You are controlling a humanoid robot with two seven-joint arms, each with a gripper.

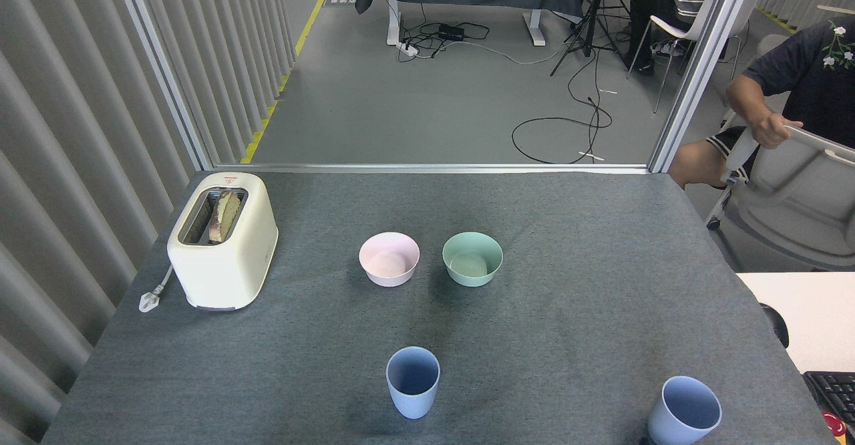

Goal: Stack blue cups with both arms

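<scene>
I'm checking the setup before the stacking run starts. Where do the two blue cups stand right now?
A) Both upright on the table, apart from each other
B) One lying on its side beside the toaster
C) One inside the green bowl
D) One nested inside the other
A: one blue cup stands upright near the table's front middle, and the other blue cup stands at the front right corner, with bare grey cloth between them.
</scene>
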